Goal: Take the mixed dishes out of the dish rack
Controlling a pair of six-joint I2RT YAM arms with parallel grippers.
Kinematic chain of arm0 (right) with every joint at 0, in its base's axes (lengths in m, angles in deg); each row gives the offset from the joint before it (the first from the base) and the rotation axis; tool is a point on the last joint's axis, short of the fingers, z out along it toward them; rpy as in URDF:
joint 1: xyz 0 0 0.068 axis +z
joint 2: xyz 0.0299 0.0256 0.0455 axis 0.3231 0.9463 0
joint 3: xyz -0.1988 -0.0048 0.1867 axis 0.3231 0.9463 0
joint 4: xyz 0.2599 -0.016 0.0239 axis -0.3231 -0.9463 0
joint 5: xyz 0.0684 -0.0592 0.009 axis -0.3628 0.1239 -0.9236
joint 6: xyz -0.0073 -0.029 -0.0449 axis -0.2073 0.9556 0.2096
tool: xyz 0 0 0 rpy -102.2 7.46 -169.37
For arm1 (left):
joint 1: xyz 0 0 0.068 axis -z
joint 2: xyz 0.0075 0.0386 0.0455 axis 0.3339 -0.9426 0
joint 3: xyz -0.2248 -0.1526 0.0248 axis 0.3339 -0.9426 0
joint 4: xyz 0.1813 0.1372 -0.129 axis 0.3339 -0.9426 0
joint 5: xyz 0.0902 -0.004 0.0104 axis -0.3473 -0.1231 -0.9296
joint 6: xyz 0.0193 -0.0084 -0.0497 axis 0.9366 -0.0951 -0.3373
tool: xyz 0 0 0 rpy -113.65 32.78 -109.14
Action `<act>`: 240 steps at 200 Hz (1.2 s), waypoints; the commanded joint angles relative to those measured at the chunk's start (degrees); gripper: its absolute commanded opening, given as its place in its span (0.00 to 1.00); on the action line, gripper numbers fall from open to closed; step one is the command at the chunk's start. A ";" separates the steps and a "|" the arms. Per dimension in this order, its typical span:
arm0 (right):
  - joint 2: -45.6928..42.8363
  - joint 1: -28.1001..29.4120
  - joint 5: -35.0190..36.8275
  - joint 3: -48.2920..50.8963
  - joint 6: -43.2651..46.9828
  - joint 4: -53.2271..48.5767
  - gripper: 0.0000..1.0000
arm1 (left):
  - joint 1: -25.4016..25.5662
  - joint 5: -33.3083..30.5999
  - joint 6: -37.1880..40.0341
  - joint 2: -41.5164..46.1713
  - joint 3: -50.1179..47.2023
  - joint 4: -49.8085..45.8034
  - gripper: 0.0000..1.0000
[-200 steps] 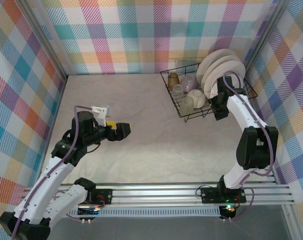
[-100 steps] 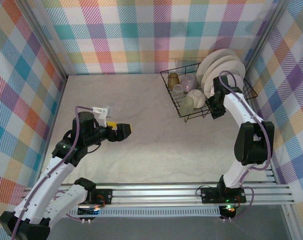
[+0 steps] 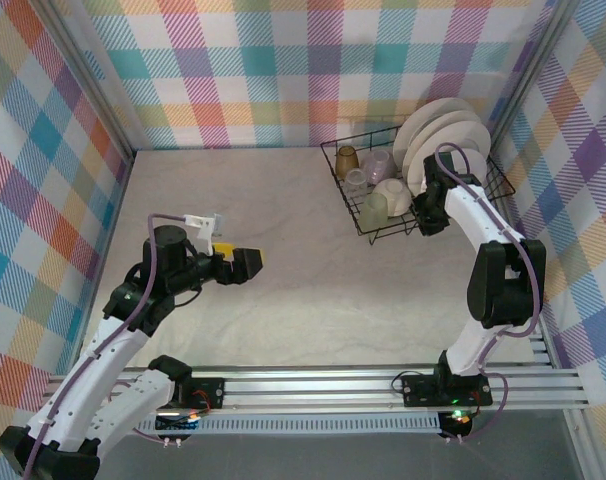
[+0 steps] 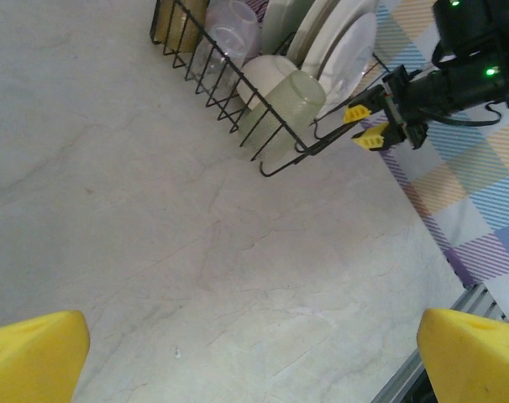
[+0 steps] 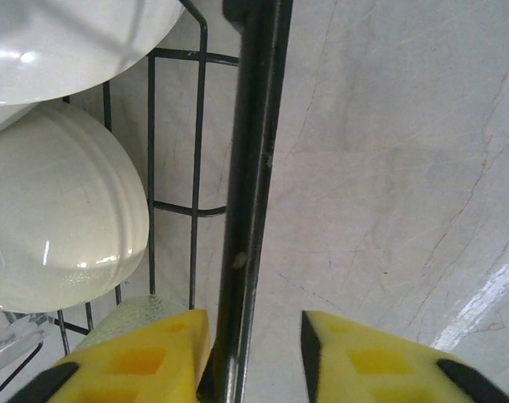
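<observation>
Straddling the rack [image 5: 256, 126] rim with my right end effector [image 5: 253, 323] — the black wire runs up between my two yellow fingers [image 5: 137, 357]. The left one sits right up against it and there is a clear gap on the other side, so I'm released, not clenched on anything. This is the rack's near side, at the far right of the desk [image 3: 283, 200].

Every dish sits in the rack. The plates [image 3: 438, 135] stand on edge along its right side. The bowl [image 5: 61, 235] lies just beside my fingers, behind the wire. The pale green cup [image 3: 374, 210] is at the near edge, the amber cup [image 3: 347, 158] in the far left corner, and the clear cups [image 3: 378, 162] between them.

My left end effector [image 3: 248, 262] hangs over bare desk well to the left — fingers spread wide, grasping nothing, pointed toward the rack.
</observation>
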 commanded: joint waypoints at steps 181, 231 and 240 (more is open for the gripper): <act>-5.17 1.37 -0.89 6.28 9.49 4.97 0.00 | 0.82 3.62 -1.12 2.99 -2.43 6.08 1.00; -8.53 1.84 -2.46 9.73 15.76 6.56 0.00 | 0.82 3.38 -0.85 2.81 -2.52 5.91 1.00; -9.00 1.86 -2.72 10.34 16.26 6.52 0.00 | 0.82 3.30 -0.88 2.81 -2.56 5.91 1.00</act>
